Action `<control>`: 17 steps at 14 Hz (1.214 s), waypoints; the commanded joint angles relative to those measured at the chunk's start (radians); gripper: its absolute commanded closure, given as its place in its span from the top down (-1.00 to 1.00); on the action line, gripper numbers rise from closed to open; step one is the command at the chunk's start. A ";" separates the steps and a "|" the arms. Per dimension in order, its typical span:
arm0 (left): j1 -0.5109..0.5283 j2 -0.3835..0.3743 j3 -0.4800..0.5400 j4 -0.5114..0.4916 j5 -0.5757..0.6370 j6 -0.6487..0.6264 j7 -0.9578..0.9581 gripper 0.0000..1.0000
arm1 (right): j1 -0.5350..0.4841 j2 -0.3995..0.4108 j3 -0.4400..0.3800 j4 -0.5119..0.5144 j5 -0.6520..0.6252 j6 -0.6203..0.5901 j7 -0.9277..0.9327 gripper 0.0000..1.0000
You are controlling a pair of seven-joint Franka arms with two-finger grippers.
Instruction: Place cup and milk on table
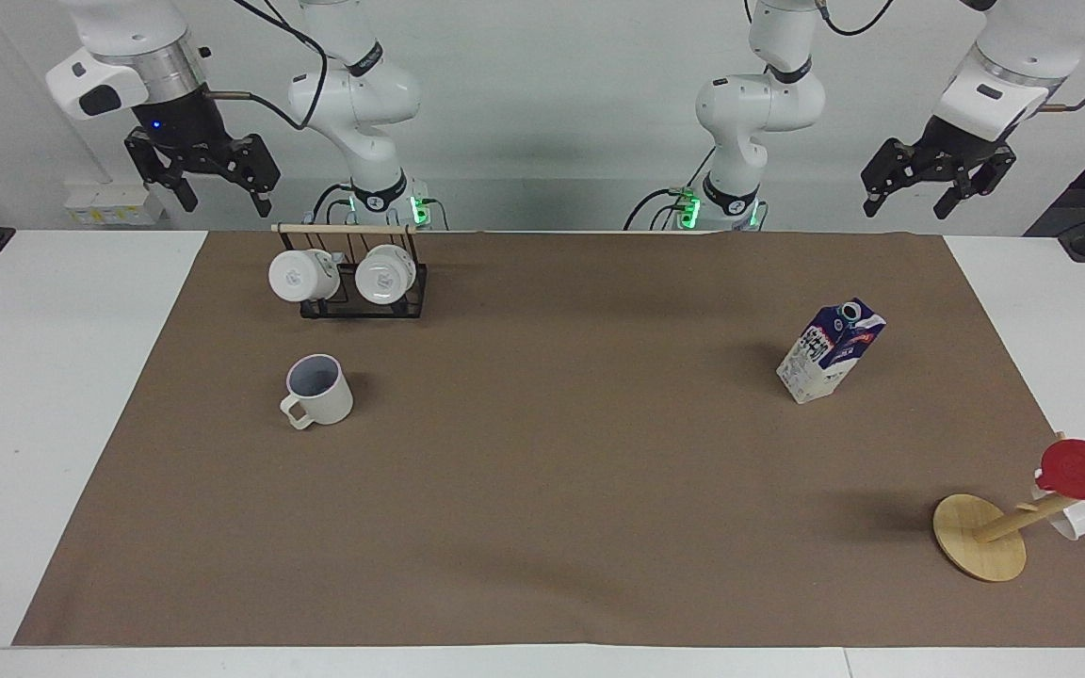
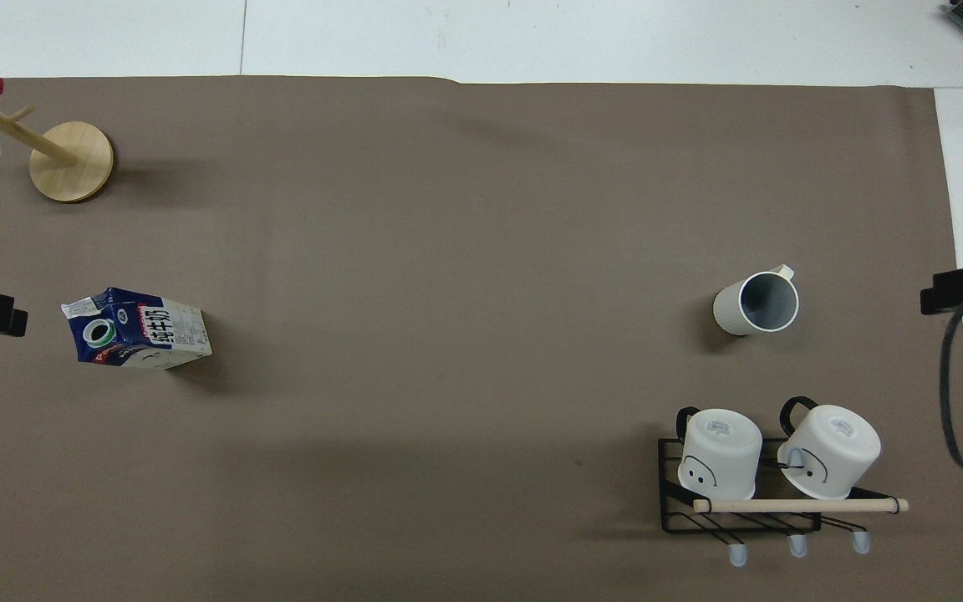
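The cup (image 1: 318,390) stands on the mat (image 1: 542,490) toward the right arm's end, the milk (image 1: 830,350) toward the left's. Both look light; the cup is rigid, best gripped at its rim, the carton across its sides. Left gripper (image 1: 911,195) and right gripper (image 1: 221,196) hang raised, open, empty.

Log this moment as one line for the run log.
cream-white mug: upright on brown mat | blue-white milk carton: upright on mat | left gripper: open, raised | right gripper: open, raised

Plain white wall (image 1: 552,113), even light, soft shadows
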 commanded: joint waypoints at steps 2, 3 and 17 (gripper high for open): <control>0.000 -0.012 0.001 -0.012 0.015 0.006 0.004 1.00 | -0.013 -0.024 0.005 -0.028 0.017 0.000 -0.002 1.00; 0.000 -0.012 0.001 -0.011 0.015 0.006 0.004 1.00 | -0.013 -0.024 0.005 -0.028 0.017 0.000 -0.002 1.00; 0.000 -0.012 0.001 -0.011 0.015 0.006 0.004 1.00 | -0.013 -0.032 0.005 -0.041 0.017 0.002 0.000 1.00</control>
